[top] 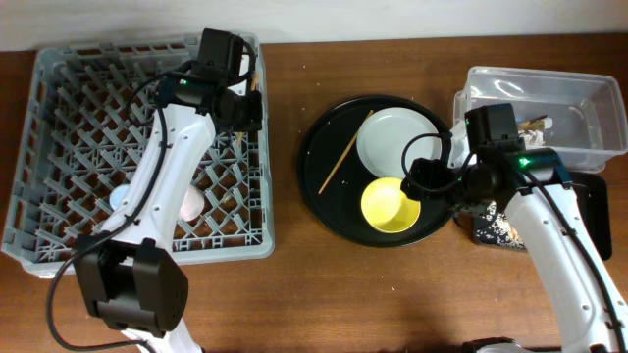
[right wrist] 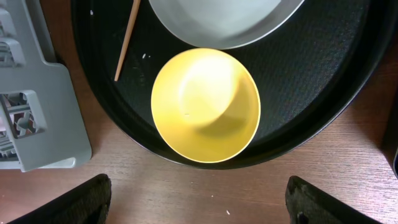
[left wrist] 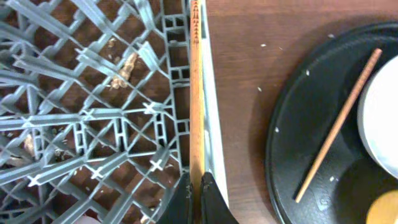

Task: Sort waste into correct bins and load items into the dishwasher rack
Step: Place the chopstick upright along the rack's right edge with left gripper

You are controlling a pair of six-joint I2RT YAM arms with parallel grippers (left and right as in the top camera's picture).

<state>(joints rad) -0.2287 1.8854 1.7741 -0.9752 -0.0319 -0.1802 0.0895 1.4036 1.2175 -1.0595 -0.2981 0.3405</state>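
Observation:
The grey dishwasher rack point(top: 59, 147) fills the left side. My left gripper point(left wrist: 198, 186) is shut on one wooden chopstick point(left wrist: 196, 93) that lies along the rack's right wall point(left wrist: 211, 124); in the overhead view this gripper point(top: 240, 123) is over that edge. The other chopstick point(top: 343, 157) lies on the large round black tray point(top: 319, 186), next to the white plate point(top: 397, 137) and the yellow bowl point(top: 390, 204). My right gripper point(right wrist: 199, 190) is open and empty above the right edge of the bowl point(right wrist: 205, 106). A light-blue cup point(top: 123, 199) and a pink cup point(top: 191, 203) sit in the rack.
The clear tub point(top: 549, 108) stands at the back right with some waste inside. The shallow black tray point(top: 597, 191) is partly hidden under my right arm. Brownish scraps point(left wrist: 127, 65) show through the rack's grid. A rack corner point(right wrist: 37, 124) is close to the round tray.

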